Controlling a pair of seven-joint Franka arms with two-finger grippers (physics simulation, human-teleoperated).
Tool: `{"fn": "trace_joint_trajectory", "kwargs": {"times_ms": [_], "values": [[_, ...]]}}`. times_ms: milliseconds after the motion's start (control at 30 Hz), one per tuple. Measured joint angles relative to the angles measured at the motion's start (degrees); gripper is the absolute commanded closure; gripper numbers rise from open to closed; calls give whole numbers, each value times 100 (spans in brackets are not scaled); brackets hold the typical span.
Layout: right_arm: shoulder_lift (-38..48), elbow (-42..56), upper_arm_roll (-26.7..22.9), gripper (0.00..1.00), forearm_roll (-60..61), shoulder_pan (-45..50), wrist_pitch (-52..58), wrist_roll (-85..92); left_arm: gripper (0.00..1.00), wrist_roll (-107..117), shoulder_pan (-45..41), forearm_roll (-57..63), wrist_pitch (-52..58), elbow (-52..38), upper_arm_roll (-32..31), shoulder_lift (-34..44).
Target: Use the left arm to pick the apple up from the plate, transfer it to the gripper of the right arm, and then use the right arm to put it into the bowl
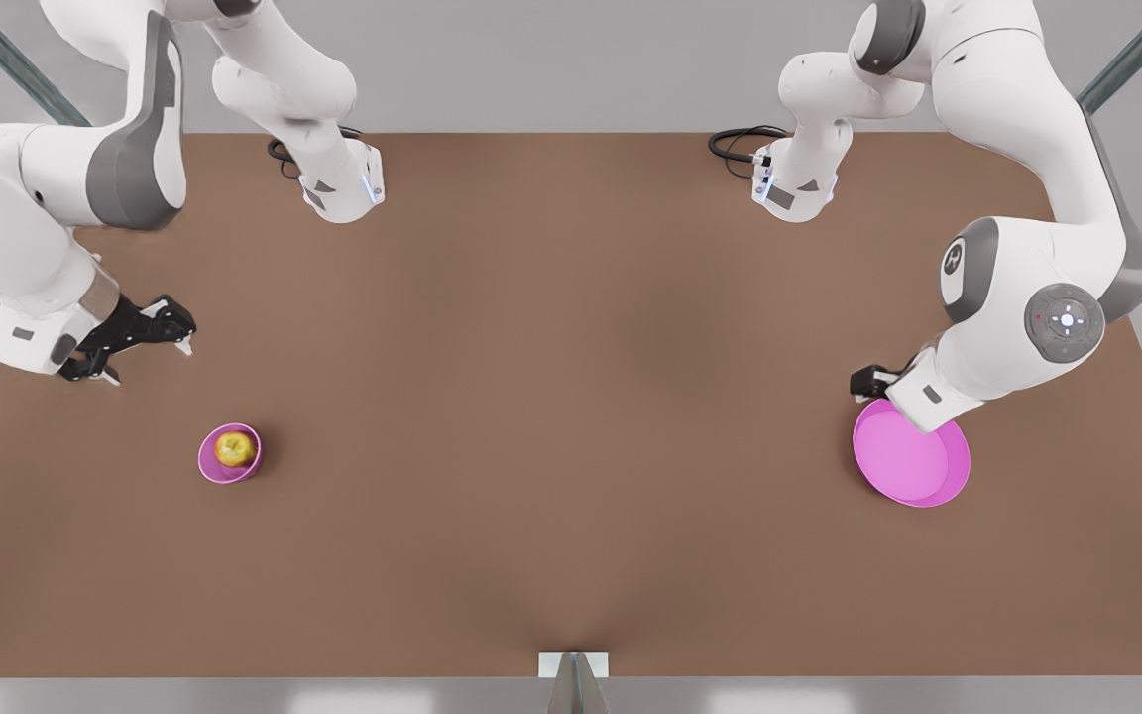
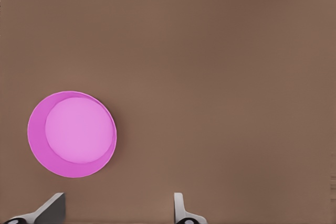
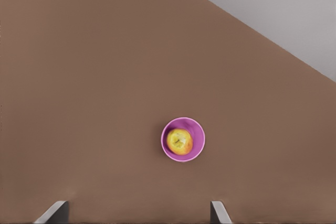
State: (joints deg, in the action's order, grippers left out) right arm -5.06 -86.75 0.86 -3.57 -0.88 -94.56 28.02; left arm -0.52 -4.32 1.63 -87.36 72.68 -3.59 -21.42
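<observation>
Left hand point(image 2: 118, 208) and right hand point(image 1: 132, 342) hover with fingers spread.

Matt brown worktop point(image 1: 571, 397); smooth pink plastic-looking plate point(image 1: 903, 466) and bowl point(image 1: 214, 468); glossy yellow-green apple point(image 1: 234, 449); smooth white arm casings with grey bands.

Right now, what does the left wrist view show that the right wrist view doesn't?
Left wrist view, not the right: the plate, with nothing on it, and the left tool open above the table beside it.

Right wrist view, not the left: the apple sitting in the bowl, with the right tool open and apart from the bowl.

Both: the brown table and a pair of spread fingertips with nothing between them.
</observation>
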Motion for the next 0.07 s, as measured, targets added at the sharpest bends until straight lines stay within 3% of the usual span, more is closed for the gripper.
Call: {"fn": "trace_joint_trajectory", "kwargs": {"times_ms": [67], "values": [[-78,254,-329,0,225,145,170,-314,0,95,-25,0,-13,2,0,2]]}}
